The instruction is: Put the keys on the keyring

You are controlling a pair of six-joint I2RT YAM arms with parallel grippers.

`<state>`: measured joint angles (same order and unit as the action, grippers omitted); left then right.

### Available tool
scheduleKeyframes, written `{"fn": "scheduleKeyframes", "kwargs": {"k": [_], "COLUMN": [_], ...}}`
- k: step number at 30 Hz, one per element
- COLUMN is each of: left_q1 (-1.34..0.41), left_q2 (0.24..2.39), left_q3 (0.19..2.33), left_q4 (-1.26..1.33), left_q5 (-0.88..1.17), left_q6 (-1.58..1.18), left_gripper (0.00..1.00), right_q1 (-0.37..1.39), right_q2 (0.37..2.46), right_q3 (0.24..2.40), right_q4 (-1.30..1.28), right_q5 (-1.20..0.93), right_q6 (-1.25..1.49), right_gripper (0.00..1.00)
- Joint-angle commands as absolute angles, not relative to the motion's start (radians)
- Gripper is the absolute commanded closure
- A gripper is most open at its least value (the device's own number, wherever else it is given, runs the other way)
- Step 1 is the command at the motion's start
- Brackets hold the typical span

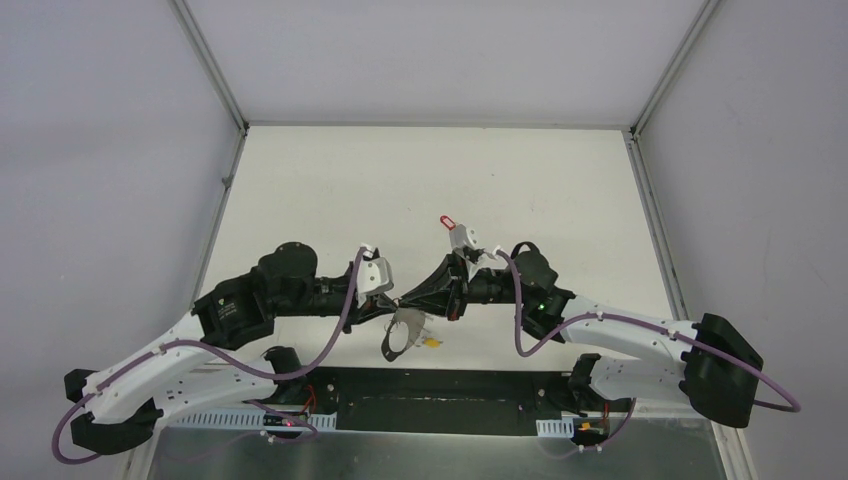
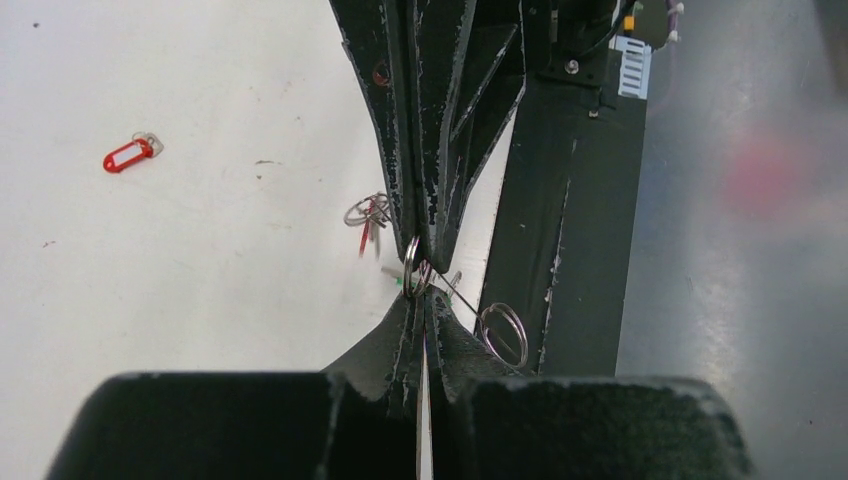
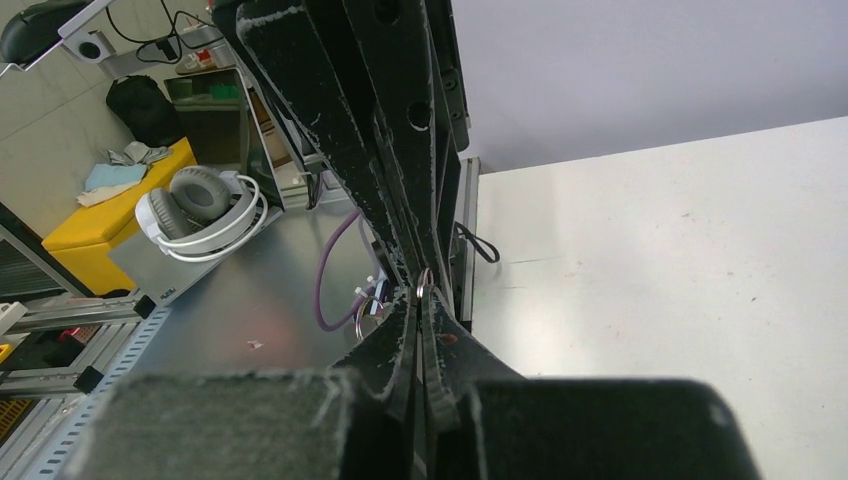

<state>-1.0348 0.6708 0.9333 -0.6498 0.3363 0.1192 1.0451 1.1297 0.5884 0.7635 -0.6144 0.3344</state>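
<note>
We find the centre of the frame blocked: the left gripper and right gripper meet tip to tip, leaving no passage between them, and the keyring hangs just below their tips. A red-tagged key lies above and right of that meeting point. The table across the upper frame gives us open room to pass

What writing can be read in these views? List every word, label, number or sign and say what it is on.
No text can be read in any view.
red key tag: its white insert is too small to show any writing.
yellow sticker on the left arm: too small to read.
</note>
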Motion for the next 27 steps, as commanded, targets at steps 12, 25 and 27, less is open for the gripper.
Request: {"fn": "scheduleKeyframes", "kwargs": {"k": [12,25,27], "left_q1": [-1.042,-1.042,-1.042], "left_q2": [0.648,0.625,0.642], "left_q3": [0.970,0.989,0.997], "left_q4": [-0.617,-0.598,-0.598], "left_q5": [0.354,0.322,0.326], "left_q6": [0.120,0.113,0.109], "left_gripper": [0.69,0.63,0.63], "right_q1": [1.051,1.051,1.050], "right_q2": [1.085,1.077,1.076], "right_q3": [0.595,0.601,0.601], "right_q4": [0.844,0.836,0.833], "right_q5": [-0.600,-0.610,-0.612], "right_q6": [0.321,0.322,0.322], "right_gripper": [1.00,1.00,1.00]}}
